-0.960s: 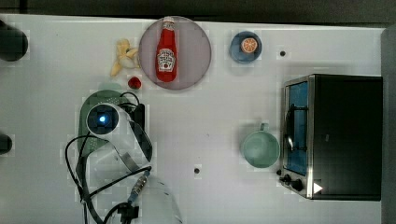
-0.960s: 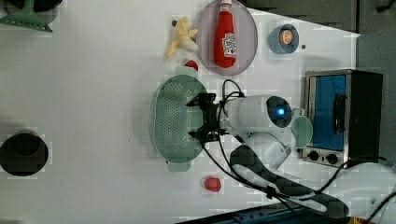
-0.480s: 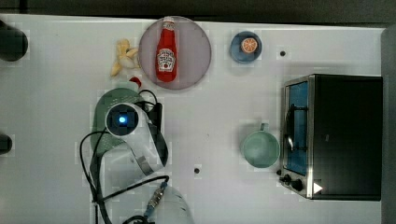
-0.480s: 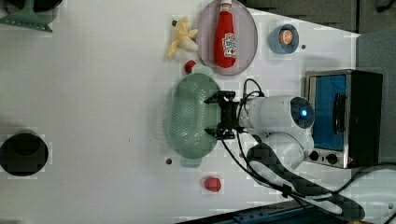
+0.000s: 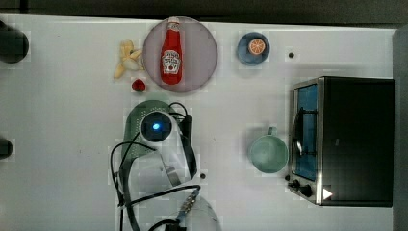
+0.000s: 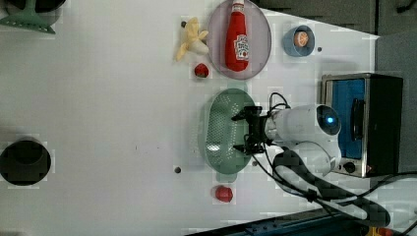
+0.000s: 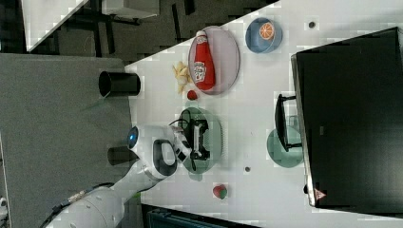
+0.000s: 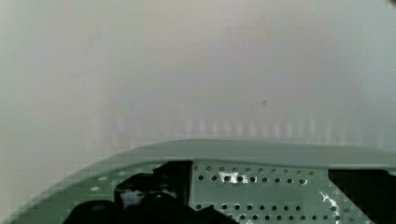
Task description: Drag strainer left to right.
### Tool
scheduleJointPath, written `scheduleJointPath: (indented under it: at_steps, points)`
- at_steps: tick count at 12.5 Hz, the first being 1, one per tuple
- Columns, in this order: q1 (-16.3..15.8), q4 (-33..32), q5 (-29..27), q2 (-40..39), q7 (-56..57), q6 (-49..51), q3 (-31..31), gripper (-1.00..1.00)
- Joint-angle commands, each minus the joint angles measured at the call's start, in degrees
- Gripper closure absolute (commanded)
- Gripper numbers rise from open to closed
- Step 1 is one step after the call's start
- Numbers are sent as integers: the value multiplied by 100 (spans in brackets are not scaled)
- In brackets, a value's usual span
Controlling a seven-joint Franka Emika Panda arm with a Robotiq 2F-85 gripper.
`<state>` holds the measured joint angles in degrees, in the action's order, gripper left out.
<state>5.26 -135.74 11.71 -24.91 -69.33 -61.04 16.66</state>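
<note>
With jaws spread wide inside it, the gripper [image 6: 249, 131] has hauled the strainer [image 6: 221, 132] rightward in the left view, apparently most of the way, now still well left of one mug [image 5: 268, 153] and one toaster oven [image 5: 342, 140], beyond them one ketchup bottle [image 5: 171, 53].

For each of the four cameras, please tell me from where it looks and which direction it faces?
Top view: overhead, straight down; arm covers part of the strainer.
Left view: high, looking down; gripper open over the strainer's rim.
Right view: high, from the oven's side; arm and gripper inside the strainer.
Wrist view: close behind the fingers, facing strainer wall and table.
Shared: strainer, ketchup bottle.
</note>
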Motion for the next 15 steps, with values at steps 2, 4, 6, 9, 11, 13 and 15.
scheduleJointPath:
  at_steps: [2,4,6,9,11,13,15]
  points:
    - [418,100,152,151,896,-80,-347,-100]
    - [520,96,152,172,1028,-97,-510,-100]
    - [591,98,152,176,1098,-127,-680,-100]
    - [672,98,152,175,1389,-257,-915,-100]
    - [719,100,151,175,1856,-265,-1070,-100]
    - [772,103,151,176,2144,-274,-1237,-100]
    - [807,103,152,175,2347,-290,-1367,-100]
